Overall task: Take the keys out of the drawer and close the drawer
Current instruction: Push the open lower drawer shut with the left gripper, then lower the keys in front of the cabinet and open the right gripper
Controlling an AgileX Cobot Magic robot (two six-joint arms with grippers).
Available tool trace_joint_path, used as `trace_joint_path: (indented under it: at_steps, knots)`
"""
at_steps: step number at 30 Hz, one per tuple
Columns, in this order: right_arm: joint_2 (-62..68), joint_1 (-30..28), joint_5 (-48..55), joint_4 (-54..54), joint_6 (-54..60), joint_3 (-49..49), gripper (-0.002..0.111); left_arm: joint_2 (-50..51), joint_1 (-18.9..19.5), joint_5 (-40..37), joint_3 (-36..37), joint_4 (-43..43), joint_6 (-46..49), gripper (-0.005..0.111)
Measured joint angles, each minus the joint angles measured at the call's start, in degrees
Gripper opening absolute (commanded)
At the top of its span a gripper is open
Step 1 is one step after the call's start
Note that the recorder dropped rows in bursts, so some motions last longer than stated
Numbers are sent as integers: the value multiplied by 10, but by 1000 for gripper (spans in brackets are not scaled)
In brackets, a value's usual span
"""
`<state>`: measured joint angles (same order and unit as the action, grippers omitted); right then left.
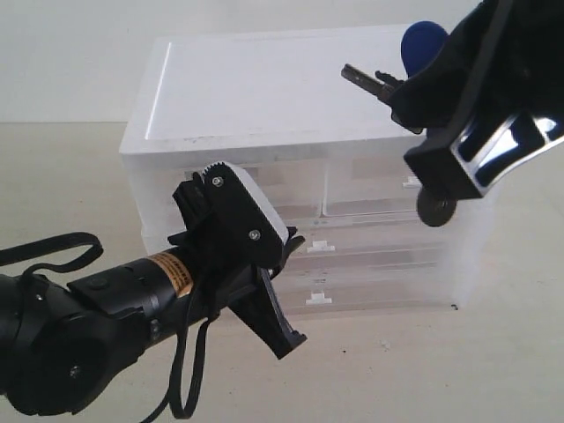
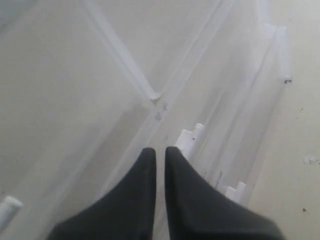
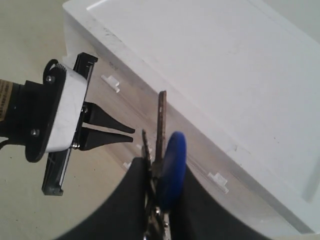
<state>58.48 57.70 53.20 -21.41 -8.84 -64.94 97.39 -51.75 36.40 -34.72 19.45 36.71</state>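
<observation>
1. We see the right gripper (image 3: 159, 172) with its fingers pressed together on the keys (image 3: 161, 135), pinching the bunch at its ring end. The round blue fob (image 1: 423, 42) and one key blade stand out beyond the fingertips.
2. The keys are held in the air over the right part of the white top (image 1: 264, 88) of the translucent unit (image 1: 145, 198), touching nothing but the gripper.
3. The left gripper (image 2: 159, 152) has its fingers closed, with only a thin slit between them and nothing in them.
4. Its tips point at the front of the drawer (image 1: 379, 248), just beside the small white tab handle (image 2: 190, 137). We cannot tell whether they touch it.
5. The drawer, in the unit's middle tier, appears pushed in, its front about level with the bottom-tier drawer (image 1: 379, 295) below it.
6. The unit rests on a pale table (image 1: 458, 370).
</observation>
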Motion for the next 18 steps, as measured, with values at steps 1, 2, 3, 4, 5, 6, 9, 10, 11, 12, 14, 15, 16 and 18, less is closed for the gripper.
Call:
trace_joint_path:
  at_steps: [1,2,3,4,5,6,9,10,11,12,14,15,16,18]
  knots:
    - [0,0,0,0,0,0,0,0,3,0,-2,0,0,4]
    - [0,0,0,0,0,0,0,0,6,0,-3,0,0,4]
    - [0,0,0,0,0,0,0,0,8,0,-3,0,0,4]
    - [0,0,1,0,0,0,0,0,9,-1,-3,0,0,4]
    - [0,0,2,0,0,0,0,0,9,-4,-3,0,0,4]
    - [0,0,3,0,0,0,0,0,9,-6,-3,0,0,4]
    - [0,0,4,0,0,0,0,0,9,-19,-3,-1,0,4]
    - [0,0,4,0,0,0,0,0,9,-27,-3,-1,0,4]
    - [0,0,4,0,0,1,0,-2,9,-36,-3,-1,0,4]
    - [-1,0,2,0,0,5,0,-5,8,-46,-3,-1,0,4]
    - [0,0,-5,0,0,20,0,-18,-3,-63,-3,-4,0,4]
    - [0,0,-13,0,0,31,0,-26,-13,-65,-2,-9,0,4]
    - [0,0,-21,0,0,43,0,-39,-24,-67,1,-15,0,4]
    - [0,0,-41,-2,0,72,0,-69,-44,-71,10,-22,0,4]
